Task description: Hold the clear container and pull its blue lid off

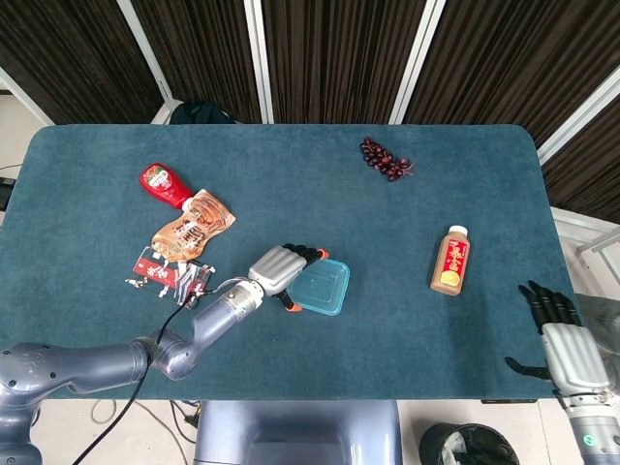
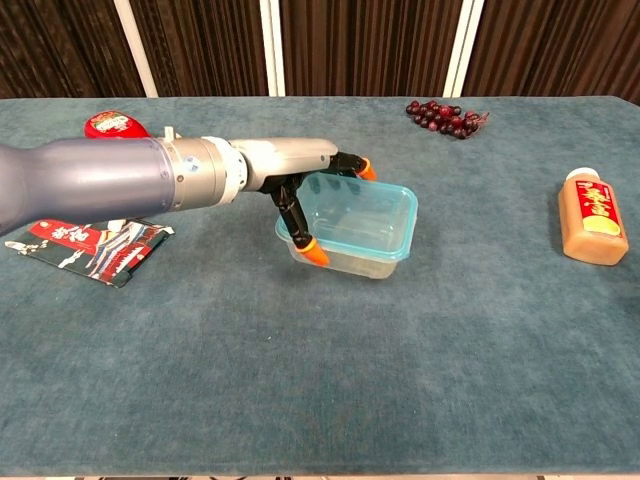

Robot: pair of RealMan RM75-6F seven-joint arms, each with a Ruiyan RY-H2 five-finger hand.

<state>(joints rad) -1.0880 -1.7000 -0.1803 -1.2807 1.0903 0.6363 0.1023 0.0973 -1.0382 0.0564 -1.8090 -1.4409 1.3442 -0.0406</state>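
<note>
The clear container with its blue lid (image 1: pixel 321 286) (image 2: pixel 357 226) is at the table's middle, tilted, its left end raised off the cloth. My left hand (image 1: pixel 283 270) (image 2: pixel 305 190) grips it at that left end, fingers at the far side and thumb against the near side wall. My right hand (image 1: pixel 563 351) hangs off the table's right front corner with its fingers spread and nothing in it; the chest view does not show it.
A brown drink bottle (image 1: pixel 450 259) (image 2: pixel 594 216) lies at the right. Grapes (image 1: pixel 386 159) (image 2: pixel 446 115) sit at the back. A red ketchup pouch (image 1: pixel 165 184), an orange snack bag (image 1: pixel 192 225) and a dark packet (image 1: pixel 170 272) (image 2: pixel 88 245) lie at the left.
</note>
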